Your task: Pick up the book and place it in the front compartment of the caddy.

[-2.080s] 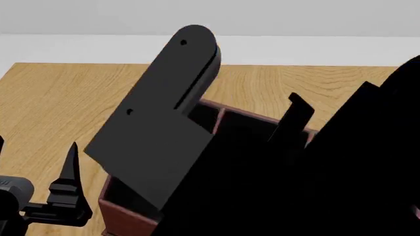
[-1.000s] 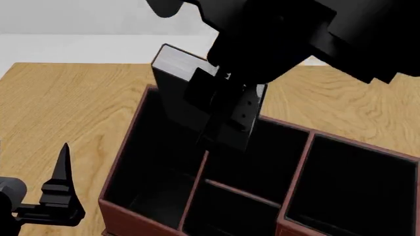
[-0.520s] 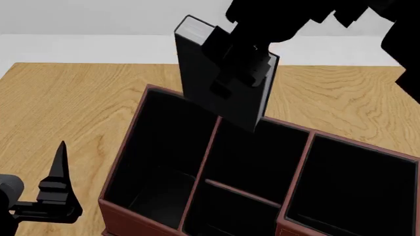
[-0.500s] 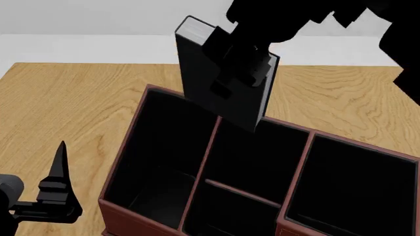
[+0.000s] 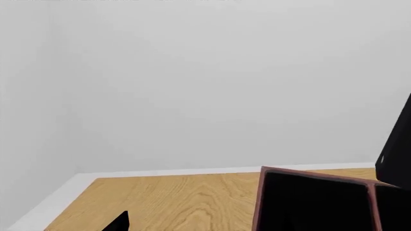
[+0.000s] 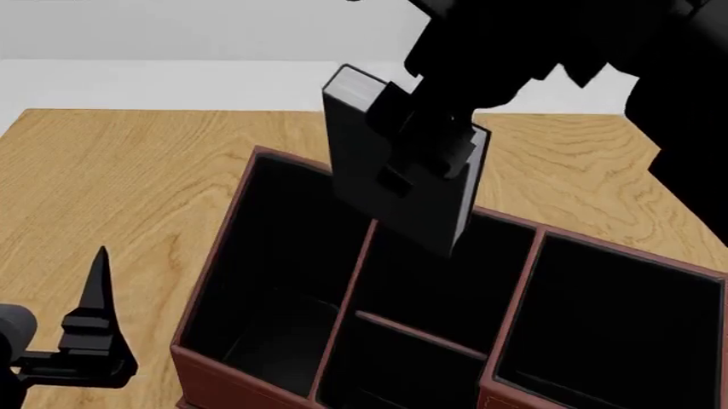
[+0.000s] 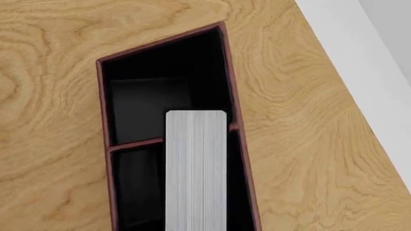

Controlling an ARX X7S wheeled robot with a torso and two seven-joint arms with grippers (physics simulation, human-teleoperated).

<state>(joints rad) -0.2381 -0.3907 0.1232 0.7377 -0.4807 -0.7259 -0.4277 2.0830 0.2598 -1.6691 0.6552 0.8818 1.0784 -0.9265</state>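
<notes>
Head view: right fingers (image 6: 424, 152) clamp the book (image 6: 393, 175), tilted above the caddy (image 6: 234, 379) on the bench (image 6: 114, 170); left fingers (image 6: 89, 341) stand spread, holding nothing.

Worktop (image 6: 136, 179): pale wood, strong wavy grain, smooth satin finish.
Caddy (image 6: 228, 256): red-brown rim and partitions, matt; inner walls flat black, faint sheen on cell floor.
Book (image 6: 387, 183): matt black cover; page edge (image 7: 196, 168) pale grey-white with fine lines, like paper.
Right pincer (image 6: 427, 149) and left pincer (image 6: 91, 341): matt black, plastic-looking, hard-edged.
Wall (image 5: 205, 82): plain pale grey, smooth, matt.
</notes>
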